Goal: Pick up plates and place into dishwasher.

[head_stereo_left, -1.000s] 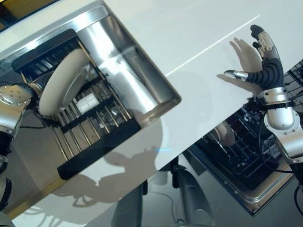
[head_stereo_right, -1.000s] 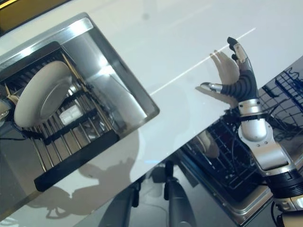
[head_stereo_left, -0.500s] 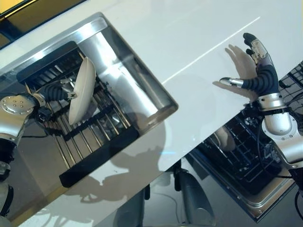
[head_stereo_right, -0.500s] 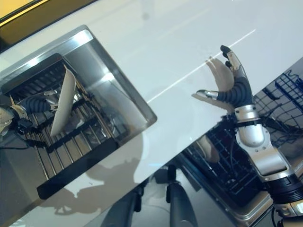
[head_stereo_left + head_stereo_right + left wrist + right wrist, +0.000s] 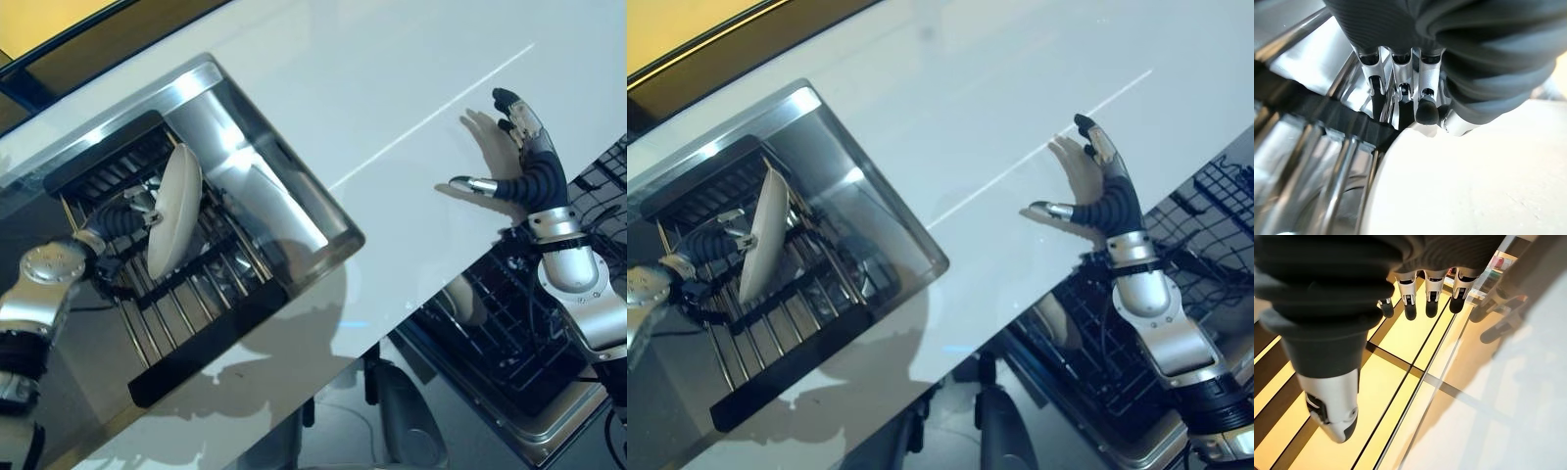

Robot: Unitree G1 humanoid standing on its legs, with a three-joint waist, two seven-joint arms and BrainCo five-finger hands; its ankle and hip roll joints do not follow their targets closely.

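Note:
A white plate [image 5: 174, 211] stands on edge over the black wire rack [image 5: 201, 328] in the steel sink [image 5: 294, 201]. My left hand [image 5: 125, 217] reaches in from the left and grips the plate's rim, fingers [image 5: 1427, 105] curled over the edge of the plate [image 5: 1474, 186]. My right hand [image 5: 526, 166] hovers above the white countertop [image 5: 343, 88] at the right, fingers straight and spread, thumb [image 5: 1332, 406] apart, holding nothing. Below it, past the counter's edge, is the open dishwasher [image 5: 509, 328] with its dark wire basket.
A pale dish [image 5: 468, 299] sits in the dishwasher basket near the counter's edge. The sink's tall steel walls close in around the rack. A dark and yellow wall strip [image 5: 715, 39] runs behind the counter.
The plate, face-on and tilted a second ago, has been turned up on its edge by my left hand. The view has shifted a little. My right hand stays spread over the counter.

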